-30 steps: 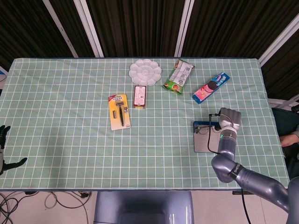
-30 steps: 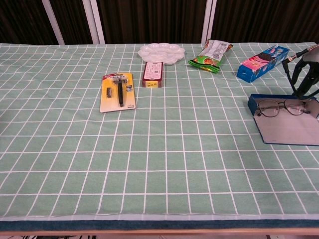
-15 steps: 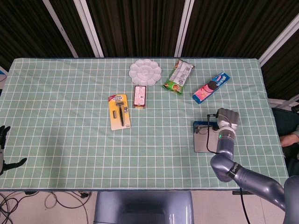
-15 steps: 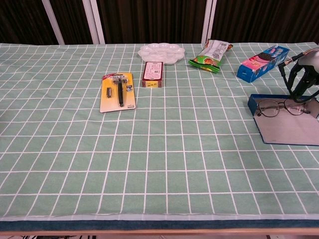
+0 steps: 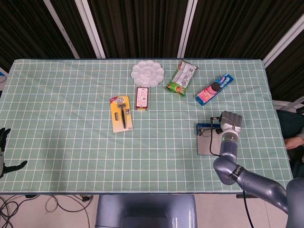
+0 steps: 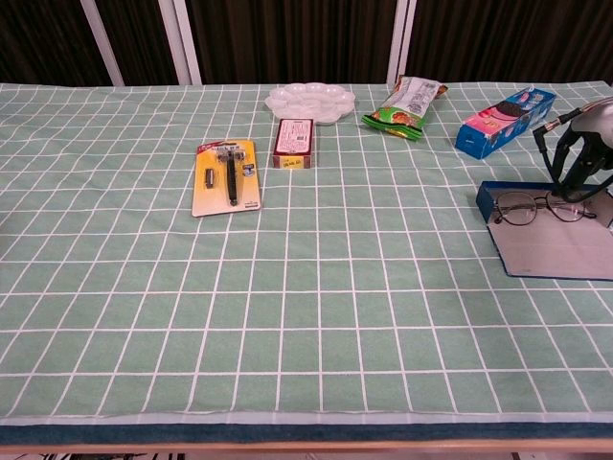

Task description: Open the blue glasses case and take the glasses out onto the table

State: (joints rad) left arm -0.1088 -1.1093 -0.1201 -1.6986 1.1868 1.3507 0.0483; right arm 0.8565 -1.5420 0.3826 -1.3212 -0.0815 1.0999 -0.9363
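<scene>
Glasses case, the blue one, lies open near the right edge of the table, so the first part looks done. The glasses are not out yet; they sit at the back end of the open case. The right hand is over that far end, right by the glasses (its fingers point down, but I cannot tell if they pinch anything). The left hand hangs off the table's left edge, fingers apart, holding nothing. What is left: lift the glasses and put them on the cloth.
</scene>
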